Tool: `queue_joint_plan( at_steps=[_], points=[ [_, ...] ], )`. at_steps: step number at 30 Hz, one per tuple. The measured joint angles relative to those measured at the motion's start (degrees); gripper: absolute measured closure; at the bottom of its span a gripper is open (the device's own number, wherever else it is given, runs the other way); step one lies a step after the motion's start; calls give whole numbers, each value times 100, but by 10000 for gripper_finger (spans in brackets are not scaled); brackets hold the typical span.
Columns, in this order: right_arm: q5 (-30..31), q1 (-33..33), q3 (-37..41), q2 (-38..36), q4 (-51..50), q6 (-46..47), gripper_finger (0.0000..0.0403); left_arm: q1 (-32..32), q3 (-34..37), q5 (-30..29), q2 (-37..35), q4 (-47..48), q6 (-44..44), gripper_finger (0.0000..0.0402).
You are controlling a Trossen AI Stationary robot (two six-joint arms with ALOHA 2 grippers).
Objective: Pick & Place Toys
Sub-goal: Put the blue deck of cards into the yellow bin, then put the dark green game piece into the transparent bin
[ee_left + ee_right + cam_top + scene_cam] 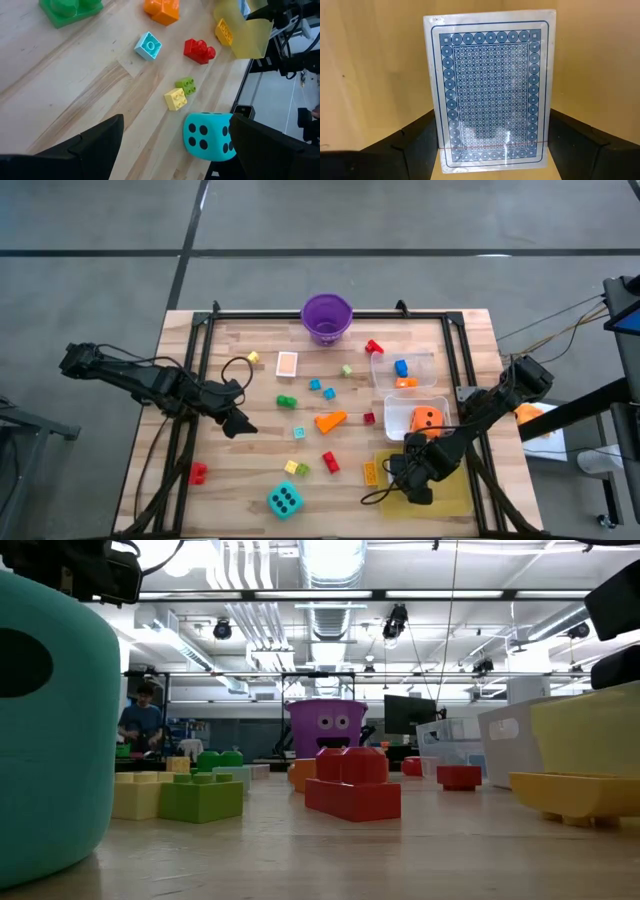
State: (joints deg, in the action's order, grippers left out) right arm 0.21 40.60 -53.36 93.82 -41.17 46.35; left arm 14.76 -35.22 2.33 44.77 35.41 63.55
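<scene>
The right gripper [418,488] is positioned over the yellow tray [450,498] at the near right corner of the table [250,500]. In the right wrist view, a playing card [492,90] with a blue patterned back stands between the two dark fingers, its lower edge level with them, against the yellow tray surface. The fingers appear set wide to either side of the card; whether they clamp it cannot be determined.

The step in hand is judged to be placement of the card into the tray. If the card is held, the next move calls for spreading the fingers and lifting clear without dragging it. If it already rests free, the arm needs only to rise and move to another toy.

The left gripper [236,420] hovers above the left centre of the table with its fingers [95,142] apart and nothing between them. Its wrist view shows candidates ahead: a teal die [209,136], a yellow block [175,98] touching a small green block [186,85], a red block [199,50] and a light blue block [148,45].

Most toys lie scattered on the table. An orange die [427,419] sits in one clear tub [392,412], and a blue block [401,367] sits in the tub beyond it. The task is judged far from complete.
</scene>
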Motion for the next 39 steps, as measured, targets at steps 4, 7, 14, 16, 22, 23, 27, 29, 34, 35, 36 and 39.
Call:
queue_joint_plan(
  at_steps=[4, 7, 14, 16, 22, 23, 27, 29, 34, 35, 36, 39],
  points=[
    [0, 0, 2, 0, -4, 10, 50, 0, 0, 0, 0, -2, 0, 51],
    [0, 0, 2, 0, -2, 50, 17, 0, 0, 0, 0, 1, 0, 51],
    [2, 0, 2, 0, -4, 66, 46, 0, 0, 2, 0, 1, 1, 51],
    [2, 0, 2, 0, -4, 64, 56, 0, 0, 1, 0, 1, 1, 51],
    [0, 0, 2, 0, -6, 26, 83, 0, 0, 0, 0, 1, 70, 51],
    [0, 0, 2, 0, -7, 45, 88, 0, 0, -3, 0, -1, 111, 51],
    [-4, 2, -18, -29, -53, 263, 104, 2, 0, -68, 46, -4, 621, 51],
    [-6, 7, -85, -38, -58, 347, 109, 2, -3, -61, 123, -4, 901, 51],
    [-19, 11, -419, -78, -49, 388, 111, 1, -228, 21, 479, -6, 1047, 51],
    [-20, 11, -500, -80, -62, 363, 111, -8, -311, 20, 580, -1, 1044, 51],
    [-20, 11, -582, -81, -66, 322, 111, -31, -398, 20, 691, 31, 1030, 51],
    [-17, 11, -816, -83, -153, 202, 111, -151, -705, 20, 1079, 198, 905, 51]
  ],
)
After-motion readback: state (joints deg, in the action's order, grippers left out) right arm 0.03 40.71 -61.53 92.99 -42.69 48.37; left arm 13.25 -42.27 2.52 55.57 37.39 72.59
